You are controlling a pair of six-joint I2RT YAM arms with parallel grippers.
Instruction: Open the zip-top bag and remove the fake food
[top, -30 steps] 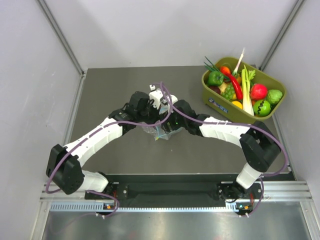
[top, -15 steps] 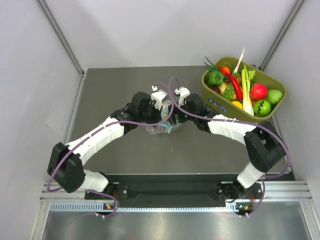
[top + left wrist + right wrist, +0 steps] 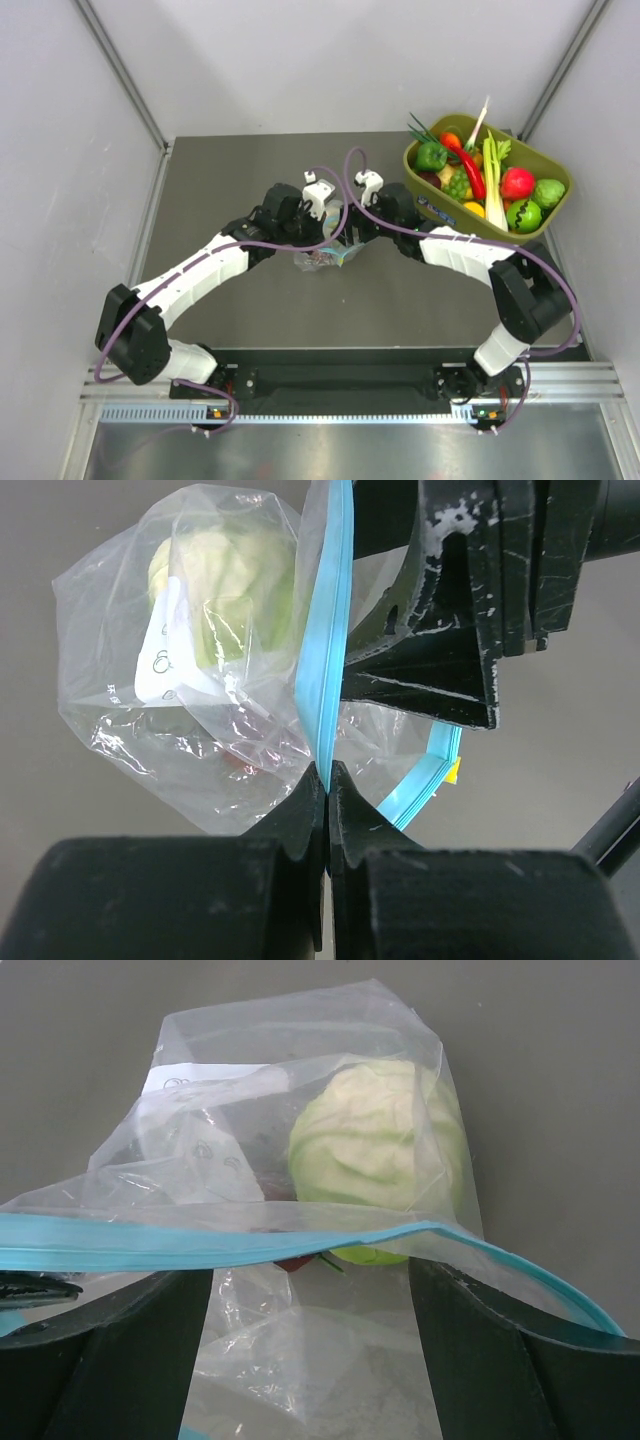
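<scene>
Before right claw (image 3: pixel 310 1295), zip-top bag (image 3: pixel 220 1150), mouth nearest

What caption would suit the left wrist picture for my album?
Left gripper shut on the zip-top bag at its teal zip strip, cabbage inside.

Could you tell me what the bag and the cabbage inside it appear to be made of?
The zip-top bag: thin clear plastic film, glossy, going by crinkles and see-through walls. The cabbage: probably moulded plastic, pale green, dull, with ribbed leaf lines.

Red item (image 3: pixel 293 1263), barely visible inside zip-top bag (image 3: pixel 230 1130)
</scene>
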